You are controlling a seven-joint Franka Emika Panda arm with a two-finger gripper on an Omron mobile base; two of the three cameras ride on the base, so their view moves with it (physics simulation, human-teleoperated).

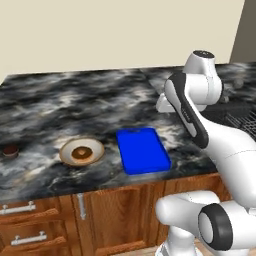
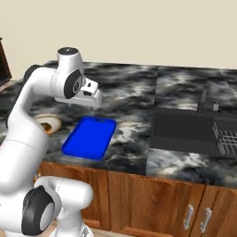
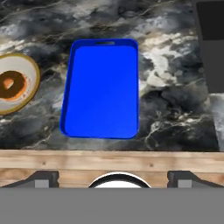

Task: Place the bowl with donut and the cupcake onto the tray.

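Spreading wide across wooden cabinets (image 1: 125,215): a dark marbled counter (image 1: 75,105), carrying a blue tray (image 1: 143,150) lying flat near the front edge with nothing in it. Sitting just beside the tray, apart from it: a cream bowl (image 1: 82,151) holding a donut (image 1: 81,152), and resting well beyond that, near the far end, a small dark cupcake (image 1: 10,150). Lying on the other side of the tray: a sunken dark sink (image 2: 185,127) with a black rack (image 2: 227,136).

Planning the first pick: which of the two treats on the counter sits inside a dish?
The donut, lying in the cream bowl beside the blue tray. The cupcake stands bare on the counter, farther left.
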